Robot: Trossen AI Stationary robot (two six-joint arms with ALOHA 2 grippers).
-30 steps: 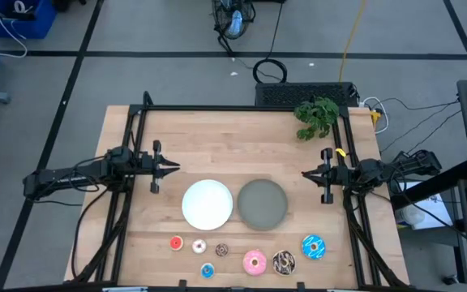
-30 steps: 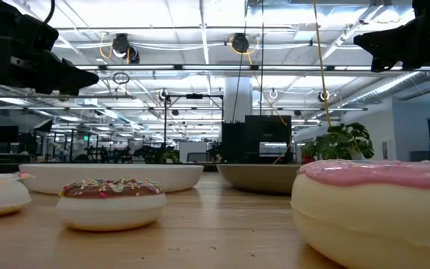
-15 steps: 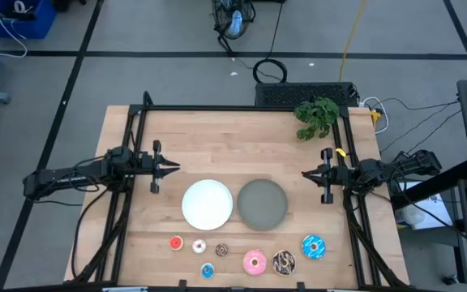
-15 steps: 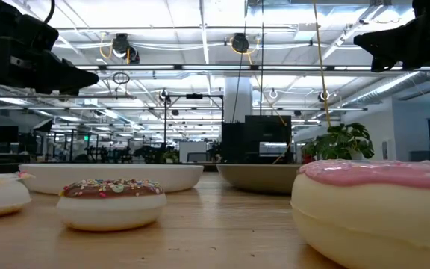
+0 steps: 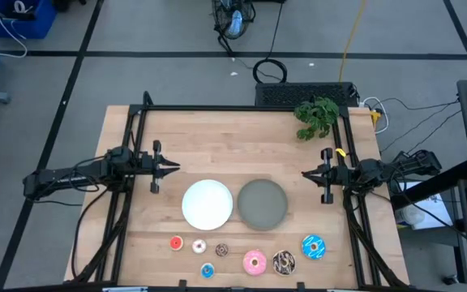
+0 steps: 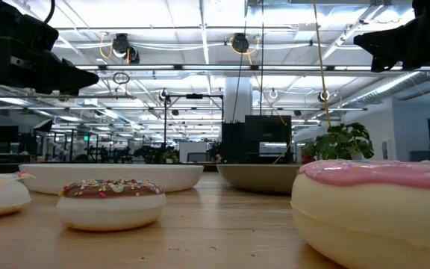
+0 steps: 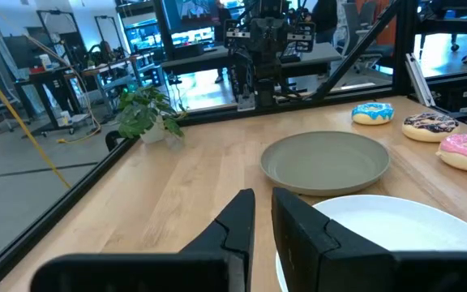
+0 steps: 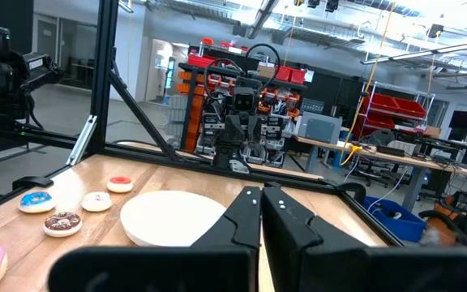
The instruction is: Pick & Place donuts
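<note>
Seven donuts lie in a loose row along the near edge of the tabletop (image 5: 242,134), all in front of the two plates and none on a plate. From the left come the four tiny ones: the red donut (image 5: 176,242), the white-pink donut (image 5: 199,246), the dark brown donut (image 5: 221,250), and the small blue donut (image 5: 207,271), which sits nearer the edge than the others. To their right lie the three larger ones: the pink donut (image 5: 254,261), the chocolate sprinkled donut (image 5: 283,261) just beside it, and the blue sprinkled donut (image 5: 313,246) farthest right.

Behind the row, the white plate (image 5: 207,203) and the grey plate (image 5: 262,203) sit side by side at mid-table, nearly touching.

The left tool (image 5: 174,168) hangs above the tabletop at the left side, near the white plate; its fingers stand a narrow slit apart and hold nothing. The right tool (image 5: 306,173) hangs at the right side, near the grey plate, fingers pressed together and empty.

A small green plant (image 5: 316,116) stands at the far right corner.
</note>
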